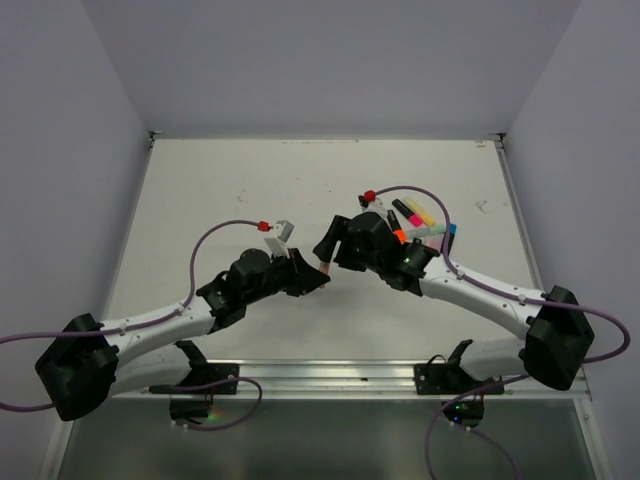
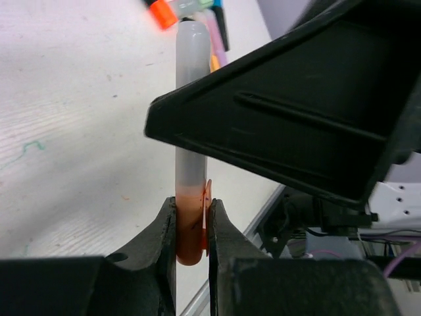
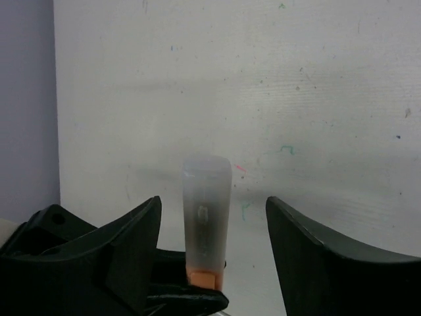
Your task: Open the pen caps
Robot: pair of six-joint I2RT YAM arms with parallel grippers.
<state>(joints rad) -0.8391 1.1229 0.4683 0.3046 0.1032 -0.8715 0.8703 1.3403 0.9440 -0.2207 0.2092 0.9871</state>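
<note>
My left gripper is shut on the peach cap of a pen; the cap's clip shows against the right finger. The pen's translucent grey body sticks straight out from the jaws. In the right wrist view the same body stands between the fingers of my right gripper, which is open, with a gap on both sides. The peach cap shows at its base. In the top view the left gripper and right gripper meet at mid-table.
A pile of highlighters in yellow, pink, orange and blue lies behind the right wrist; an orange one shows at the top of the left wrist view. The right gripper's black finger looms over the pen. A metal rail runs along the near edge.
</note>
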